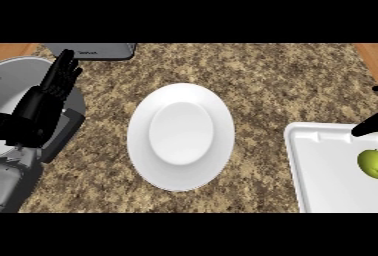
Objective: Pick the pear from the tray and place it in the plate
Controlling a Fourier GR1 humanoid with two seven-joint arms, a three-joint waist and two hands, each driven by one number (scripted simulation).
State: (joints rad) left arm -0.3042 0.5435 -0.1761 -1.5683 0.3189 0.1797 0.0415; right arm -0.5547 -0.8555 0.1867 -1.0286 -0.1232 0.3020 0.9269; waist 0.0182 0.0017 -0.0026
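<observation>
A green pear (368, 163) lies in the white tray (317, 165) at the right edge of the head view, partly cut off by the frame. Only a black fingertip of my right hand (365, 127) shows, just above the pear over the tray's far rim; the remainder of that hand is out of frame. A white plate (181, 136) sits in the middle of the granite counter with nothing on it. My left hand (59, 75) rests at the left edge, fingers straight and pointing up, holding nothing.
A grey rounded appliance (18, 80) stands at the far left behind my left forearm. A grey box (103, 51) lies at the top left. Bare counter separates the plate from the tray.
</observation>
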